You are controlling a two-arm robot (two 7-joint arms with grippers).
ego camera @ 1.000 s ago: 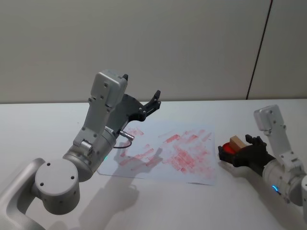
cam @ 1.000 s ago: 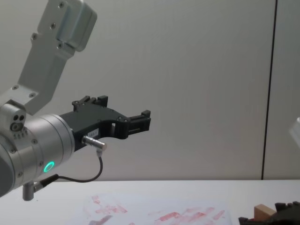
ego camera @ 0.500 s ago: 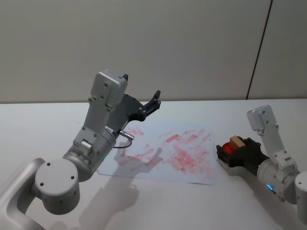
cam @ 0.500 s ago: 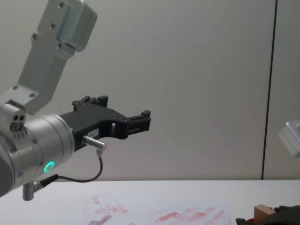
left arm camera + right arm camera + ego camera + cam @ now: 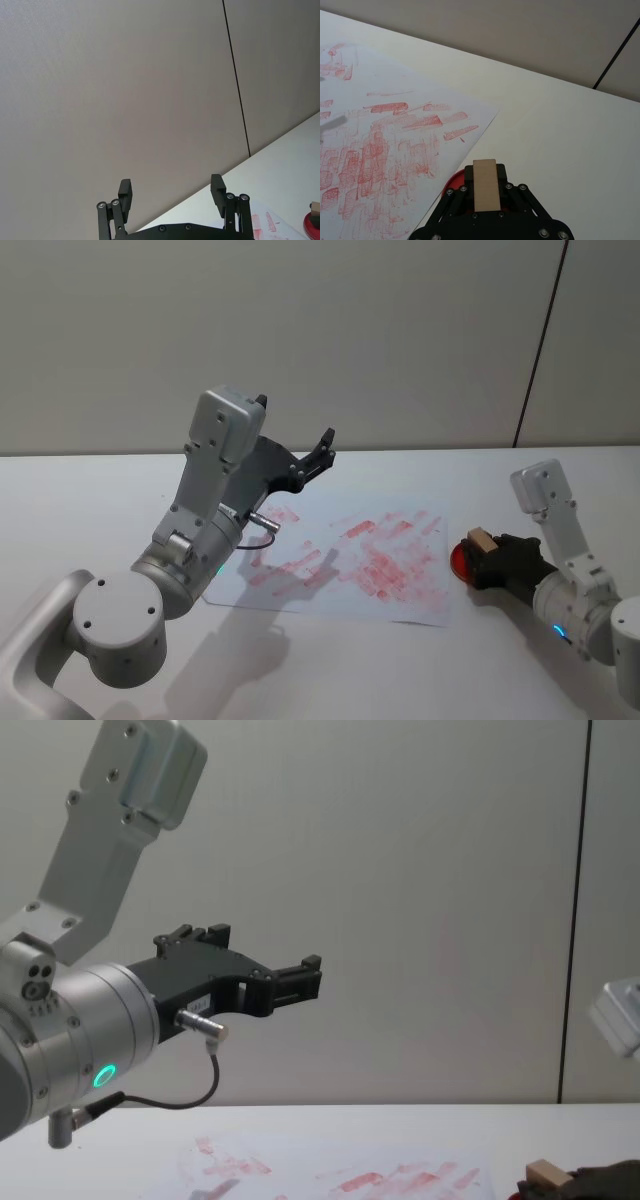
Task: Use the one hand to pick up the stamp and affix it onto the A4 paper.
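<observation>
My right gripper [image 5: 484, 548] is shut on the stamp [image 5: 480, 538], a small tan wooden block, just past the right edge of the A4 paper [image 5: 350, 560]. In the right wrist view the stamp [image 5: 486, 184] stands between the black fingers over the red ink pad [image 5: 454, 186], with the red-smudged paper [image 5: 385, 135] beyond. Whether the stamp touches the pad I cannot tell. The chest view has the stamp [image 5: 545, 1175] low at the right. My left gripper [image 5: 310, 455] hangs open high above the paper's far left part, holding nothing.
The red round ink pad [image 5: 461, 558] lies on the white table [image 5: 90, 500] against the paper's right edge. The raised left arm [image 5: 90, 1020] with its looping black cable reaches over the paper's left side. A grey wall stands behind the table.
My right gripper, now closed on the stamp, has shifted slightly left toward the paper and turned, so more of the red pad shows. The left arm has not moved.
</observation>
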